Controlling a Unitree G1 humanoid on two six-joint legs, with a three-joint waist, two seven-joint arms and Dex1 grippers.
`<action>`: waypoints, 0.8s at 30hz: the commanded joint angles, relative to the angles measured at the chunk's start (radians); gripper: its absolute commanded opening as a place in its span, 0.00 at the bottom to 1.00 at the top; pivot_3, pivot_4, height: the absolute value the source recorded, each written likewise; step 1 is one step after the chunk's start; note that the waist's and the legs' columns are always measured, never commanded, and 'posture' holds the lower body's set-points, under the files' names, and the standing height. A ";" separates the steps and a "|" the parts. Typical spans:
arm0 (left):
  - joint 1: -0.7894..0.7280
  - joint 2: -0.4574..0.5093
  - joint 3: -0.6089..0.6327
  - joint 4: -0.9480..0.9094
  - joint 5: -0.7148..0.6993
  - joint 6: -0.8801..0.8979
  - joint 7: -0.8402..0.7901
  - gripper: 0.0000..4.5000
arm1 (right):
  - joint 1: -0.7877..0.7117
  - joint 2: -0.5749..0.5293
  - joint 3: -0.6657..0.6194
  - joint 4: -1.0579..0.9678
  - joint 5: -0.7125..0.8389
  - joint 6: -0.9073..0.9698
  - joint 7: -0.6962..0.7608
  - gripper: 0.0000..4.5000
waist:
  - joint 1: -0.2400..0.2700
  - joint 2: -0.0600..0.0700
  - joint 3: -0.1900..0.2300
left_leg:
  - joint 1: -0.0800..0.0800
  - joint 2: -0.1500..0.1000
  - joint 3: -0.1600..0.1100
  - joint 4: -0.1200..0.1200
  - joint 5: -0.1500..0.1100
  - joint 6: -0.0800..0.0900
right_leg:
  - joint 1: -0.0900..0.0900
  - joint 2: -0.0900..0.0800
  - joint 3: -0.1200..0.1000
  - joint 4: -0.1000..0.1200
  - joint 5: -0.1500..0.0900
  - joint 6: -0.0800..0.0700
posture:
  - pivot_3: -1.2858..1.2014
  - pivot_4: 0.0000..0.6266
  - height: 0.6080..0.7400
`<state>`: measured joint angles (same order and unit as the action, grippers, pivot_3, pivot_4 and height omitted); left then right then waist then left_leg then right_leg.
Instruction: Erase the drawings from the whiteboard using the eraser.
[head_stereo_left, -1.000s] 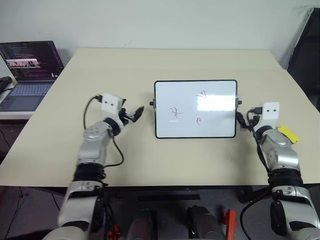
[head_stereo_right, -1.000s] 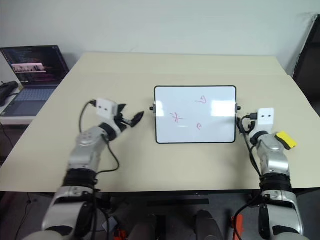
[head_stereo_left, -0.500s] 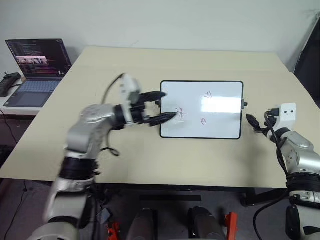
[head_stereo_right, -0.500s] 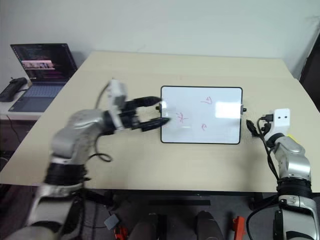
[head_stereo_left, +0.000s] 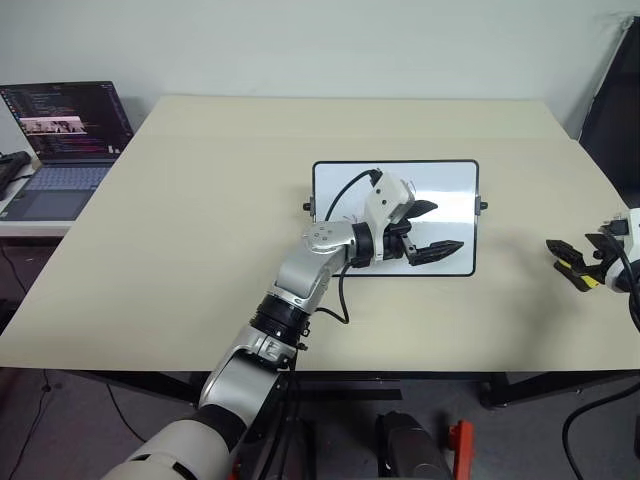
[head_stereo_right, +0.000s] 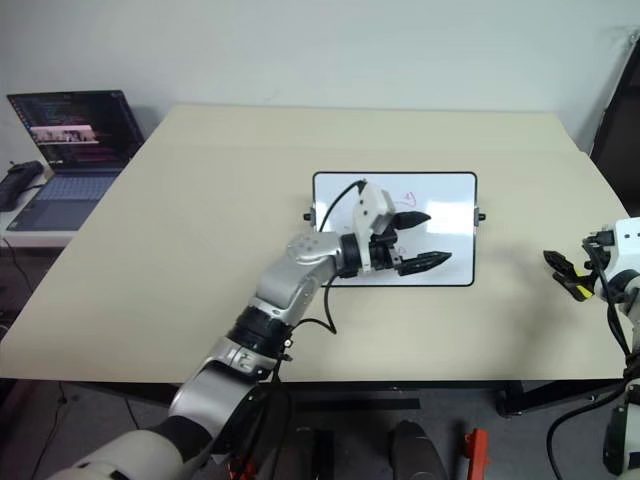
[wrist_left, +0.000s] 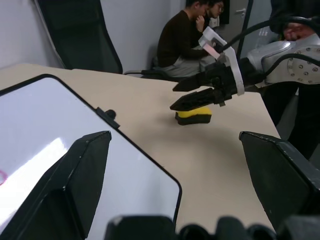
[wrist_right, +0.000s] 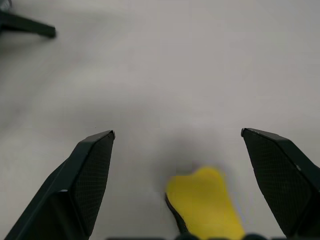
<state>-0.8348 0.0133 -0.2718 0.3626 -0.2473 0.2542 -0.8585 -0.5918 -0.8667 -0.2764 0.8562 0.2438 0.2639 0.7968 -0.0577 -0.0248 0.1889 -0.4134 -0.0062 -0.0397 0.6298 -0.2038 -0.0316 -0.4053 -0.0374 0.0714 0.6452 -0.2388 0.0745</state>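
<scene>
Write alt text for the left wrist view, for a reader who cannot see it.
The right gripper hangs open just above the eraser, a yellow block lying on the table. The left gripper's own two black fingers rise wide apart in the foreground over a corner of the whiteboard. People sit in the background.

Whiteboard (head_stereo_left: 455, 180) flat mid-table; drawings (head_stereo_right: 407, 197) faint, mostly hidden; eraser (wrist_left: 193, 115) apart.

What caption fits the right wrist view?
Open right gripper poised over the yellow eraser on the table.
</scene>
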 joint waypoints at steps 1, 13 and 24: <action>0.001 0.001 -0.002 -0.051 -0.006 0.003 -0.026 1.00 | -0.079 -0.063 0.009 0.094 -0.024 -0.042 0.071 0.99 | -0.001 0.001 0.000 | 0.000 0.000 0.000 0.000 0.000 0.000 | 0.000 0.000 0.000 0.000 0.000 0.000 | 0.52 0.24 1.00; 0.066 0.029 0.002 -0.221 -0.122 0.185 -0.114 1.00 | -0.170 -0.102 0.091 0.308 -0.139 -0.084 0.117 0.99 | 0.000 0.002 -0.001 | 0.000 0.000 0.000 0.000 0.000 0.000 | 0.000 0.000 0.000 0.000 0.001 -0.001 | 0.52 0.24 1.00; 0.098 0.047 -0.001 -0.276 -0.119 0.221 -0.107 1.00 | -0.223 -0.097 0.114 0.368 -0.182 0.000 0.097 0.99 | 0.001 0.003 -0.001 | 0.001 0.000 0.000 0.000 0.000 0.000 | 0.000 0.000 0.000 0.000 0.002 -0.003 | 0.52 0.24 1.00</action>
<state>-0.7380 0.0639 -0.2754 0.1265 -0.3535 0.4769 -0.9696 -0.7925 -0.9401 -0.1580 1.2241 0.0652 0.2488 0.9065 -0.0571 -0.0222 0.1881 -0.4129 -0.0066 -0.0399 0.6301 -0.2037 -0.0319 -0.4048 -0.0376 0.0715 0.6455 -0.2369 0.0713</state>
